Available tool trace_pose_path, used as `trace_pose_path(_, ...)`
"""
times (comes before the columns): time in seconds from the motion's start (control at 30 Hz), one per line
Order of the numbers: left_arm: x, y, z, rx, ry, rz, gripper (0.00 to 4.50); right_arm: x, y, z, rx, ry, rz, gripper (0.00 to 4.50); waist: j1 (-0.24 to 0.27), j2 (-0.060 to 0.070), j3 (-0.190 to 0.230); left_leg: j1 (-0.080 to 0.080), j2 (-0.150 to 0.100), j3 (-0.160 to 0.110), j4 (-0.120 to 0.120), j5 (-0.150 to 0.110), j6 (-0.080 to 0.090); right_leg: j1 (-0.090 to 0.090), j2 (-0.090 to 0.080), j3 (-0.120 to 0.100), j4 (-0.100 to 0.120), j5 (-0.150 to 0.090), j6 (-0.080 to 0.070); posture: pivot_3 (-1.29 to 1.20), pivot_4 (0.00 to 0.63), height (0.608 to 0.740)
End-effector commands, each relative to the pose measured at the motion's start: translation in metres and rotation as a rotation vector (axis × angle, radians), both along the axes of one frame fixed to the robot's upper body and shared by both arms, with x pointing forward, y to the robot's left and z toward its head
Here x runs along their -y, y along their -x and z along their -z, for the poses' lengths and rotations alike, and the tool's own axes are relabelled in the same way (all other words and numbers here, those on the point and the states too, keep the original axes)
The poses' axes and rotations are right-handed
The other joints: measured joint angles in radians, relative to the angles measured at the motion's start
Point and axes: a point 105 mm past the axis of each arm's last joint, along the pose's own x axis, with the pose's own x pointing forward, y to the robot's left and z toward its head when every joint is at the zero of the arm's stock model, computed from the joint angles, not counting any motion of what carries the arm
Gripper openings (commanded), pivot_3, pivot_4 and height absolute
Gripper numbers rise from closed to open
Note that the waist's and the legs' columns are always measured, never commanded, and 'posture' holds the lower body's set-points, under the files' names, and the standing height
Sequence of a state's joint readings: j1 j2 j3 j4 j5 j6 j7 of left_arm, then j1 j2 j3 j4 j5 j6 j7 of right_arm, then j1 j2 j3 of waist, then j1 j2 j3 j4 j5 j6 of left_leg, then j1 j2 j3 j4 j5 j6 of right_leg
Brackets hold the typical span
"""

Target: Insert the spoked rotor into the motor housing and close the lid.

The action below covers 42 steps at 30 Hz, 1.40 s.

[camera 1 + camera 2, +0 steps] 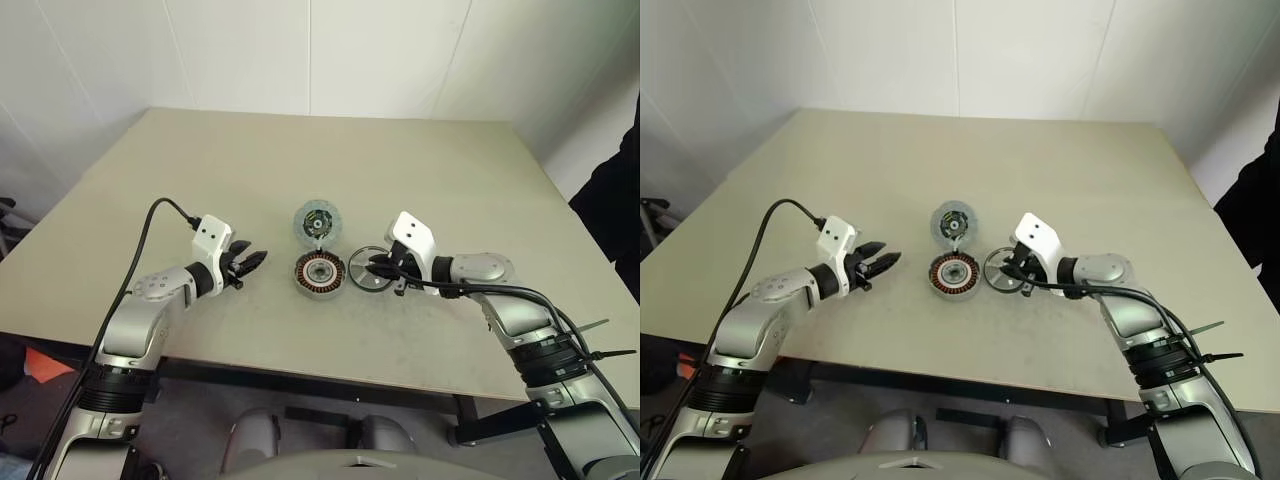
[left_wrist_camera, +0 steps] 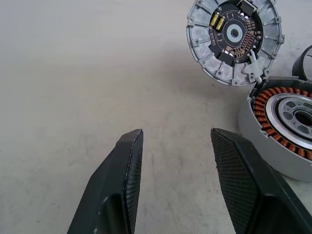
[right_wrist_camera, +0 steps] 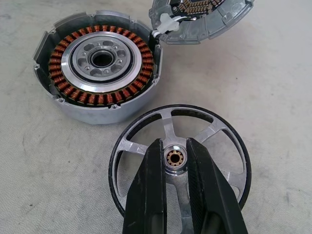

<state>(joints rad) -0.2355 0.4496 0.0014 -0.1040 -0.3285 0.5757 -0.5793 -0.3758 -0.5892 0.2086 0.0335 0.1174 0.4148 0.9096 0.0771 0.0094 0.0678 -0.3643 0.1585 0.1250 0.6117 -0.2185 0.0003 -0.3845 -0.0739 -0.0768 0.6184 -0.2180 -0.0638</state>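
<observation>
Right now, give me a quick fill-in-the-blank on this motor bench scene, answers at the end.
1. The lid lies ____ on the table beside the housing.
2. The right hand grips the rotor at its ____.
3. The left hand is open and holds ____.
4. Inside the housing runs a ring of ____ windings.

Answers: open; hub; nothing; copper

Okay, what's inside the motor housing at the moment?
Inside the motor housing sits a ring of copper windings around a silvery centre with a dark bore; no rotor is in it. The spoked rotor lies beside it on the table. The housing's floor under the windings is covered.
</observation>
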Motion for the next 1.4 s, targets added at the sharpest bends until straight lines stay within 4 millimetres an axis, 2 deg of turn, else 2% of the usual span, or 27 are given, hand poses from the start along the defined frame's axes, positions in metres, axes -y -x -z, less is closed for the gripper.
trace_pose_path(0.03,-0.003,-0.003,-0.016,0.067,-0.01,-0.006,2.33,0.003,-0.008,-0.015,0.051,-0.007,0.02,0.27,0.0,0.0,0.0,0.0,0.0,0.0,0.0,0.0,0.0,0.0,0.0,0.0,0.0,0.0,0.0,0.0,0.0,0.74)
trace_pose_path(0.2,-0.003,-0.003,-0.016,0.066,-0.012,-0.004,2.33,-0.007,-0.002,-0.046,0.07,-0.076,-0.023,0.27,0.0,0.0,0.0,0.0,0.0,0.0,0.0,0.0,0.0,-0.001,0.0,0.0,0.0,0.0,0.0,0.0,0.0,0.74)
trace_pose_path(0.4,-0.002,-0.003,-0.015,0.067,-0.012,-0.001,2.33,-0.016,0.009,-0.063,0.047,-0.106,-0.052,0.27,0.001,0.0,0.0,0.0,0.0,0.0,0.0,0.0,0.0,-0.001,0.0,0.0,0.0,0.0,0.0,0.0,0.0,0.74)
trace_pose_path(0.5,-0.002,-0.003,-0.015,0.066,-0.011,0.001,2.33,-0.028,0.017,-0.069,0.0,-0.162,-0.085,0.27,0.002,0.0,0.0,0.0,0.0,0.0,0.0,0.0,0.0,-0.001,0.0,0.0,0.0,0.0,0.0,0.0,0.0,0.74)
trace_pose_path(0.67,-0.001,-0.002,-0.014,0.066,-0.011,0.0,2.33,-0.037,0.017,-0.061,-0.038,-0.167,-0.079,0.27,0.003,0.0,0.0,0.0,0.0,0.0,0.0,0.0,0.0,-0.001,0.0,0.0,0.0,0.0,0.0,0.0,0.0,0.74)
trace_pose_path(1.1,-0.006,0.001,-0.014,0.067,-0.017,-0.02,2.33,-0.066,0.013,-0.055,-0.064,-0.187,-0.126,0.27,0.002,0.0,0.0,0.0,0.0,0.0,-0.001,0.0,-0.001,-0.001,0.0,0.0,0.0,0.0,0.0,0.0,0.0,0.74)
trace_pose_path(1.4,-0.008,0.003,-0.015,0.067,-0.022,-0.031,2.33,-0.074,0.006,-0.045,-0.076,-0.185,-0.119,0.27,0.0,0.0,0.0,0.0,0.0,0.0,-0.001,0.002,-0.004,-0.002,0.0,0.0,0.0,0.0,0.0,0.0,0.0,0.74)
